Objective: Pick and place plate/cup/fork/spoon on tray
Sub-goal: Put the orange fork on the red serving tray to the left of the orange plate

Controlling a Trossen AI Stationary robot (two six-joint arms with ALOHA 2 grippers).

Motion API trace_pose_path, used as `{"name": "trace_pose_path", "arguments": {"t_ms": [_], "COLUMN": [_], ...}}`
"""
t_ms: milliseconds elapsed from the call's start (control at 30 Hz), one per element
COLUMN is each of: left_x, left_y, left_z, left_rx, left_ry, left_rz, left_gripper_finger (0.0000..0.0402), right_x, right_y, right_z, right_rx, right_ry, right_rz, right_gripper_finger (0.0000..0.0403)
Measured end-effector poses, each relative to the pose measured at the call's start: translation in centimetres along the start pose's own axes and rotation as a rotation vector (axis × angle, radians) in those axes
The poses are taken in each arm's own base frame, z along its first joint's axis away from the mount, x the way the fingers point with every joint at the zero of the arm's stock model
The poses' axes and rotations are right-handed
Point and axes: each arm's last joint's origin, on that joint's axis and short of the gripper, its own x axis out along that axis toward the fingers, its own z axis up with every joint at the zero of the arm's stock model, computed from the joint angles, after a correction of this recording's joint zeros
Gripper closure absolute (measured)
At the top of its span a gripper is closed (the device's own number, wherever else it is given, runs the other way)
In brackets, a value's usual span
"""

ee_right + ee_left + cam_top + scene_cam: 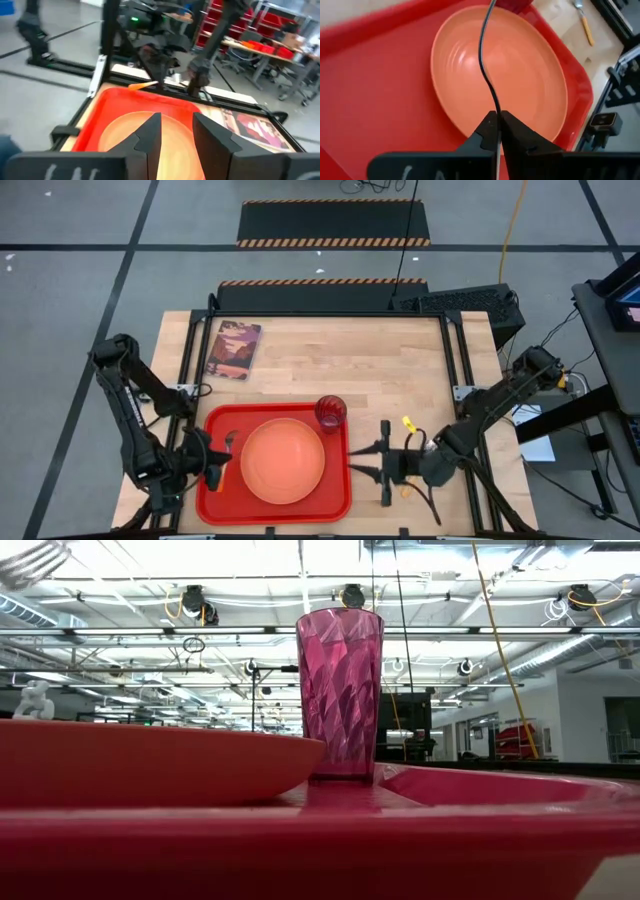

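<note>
The red tray [215, 430] lies at the table's near edge. The orange plate [283, 460] rests on it, and so does the dark-red cup [331, 412], upright in the tray's far right corner [340, 690]. My left gripper [215, 460] is over the tray's left part, shut on the fork [487, 55], which is left of the plate [520, 70]. The spoon [585, 22] lies on the bare table right of the tray [407, 423]. My right gripper [385, 463] is open and empty just right of the tray, pointing at it [177, 132]. My left gripper pinches the fork between its two fingertips, on the fork's flat faces. The thin metal stem [492, 100] comes out from between them, seen edge-on. The orange handle [142, 85] sticks out beside the gripper. The fork is lifted clear above the tray, and its tines [35, 560] are high in the low view.
A small book with a dark pictured cover [233, 348] lies at the table's far left. Bare wood lies between it and the far right corner. Black frame rails run along the table's left and right edges.
</note>
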Motion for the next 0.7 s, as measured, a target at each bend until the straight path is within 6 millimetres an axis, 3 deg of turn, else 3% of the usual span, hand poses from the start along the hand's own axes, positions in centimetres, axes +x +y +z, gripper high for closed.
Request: {"name": "trace_pose_path", "arguments": {"t_ms": [233,367,700], "left_x": [1.7,3.2,5.4], "left_y": [1.8,2.7,4.5], "left_z": [-2.4,-3.3,-3.2], "left_rx": [-0.202,-0.247,-0.274], "left_ry": [0.079,0.096,0.095], "left_rz": [-0.077,-0.096,-0.029], "left_gripper_finger": [0.0381,0.0393,0.0392], "right_x": [-1.1,-1.5,-2.6], "right_y": [1.4,1.8,2.9], "right_z": [-1.3,-2.2,-2.9], "right_rx": [-0.040,-0.055,-0.048], "right_ry": [0.020,0.028,0.035], "right_rz": [0.056,0.075,0.120], "right_gripper_finger": [0.0298,0.0298,0.0298]}}
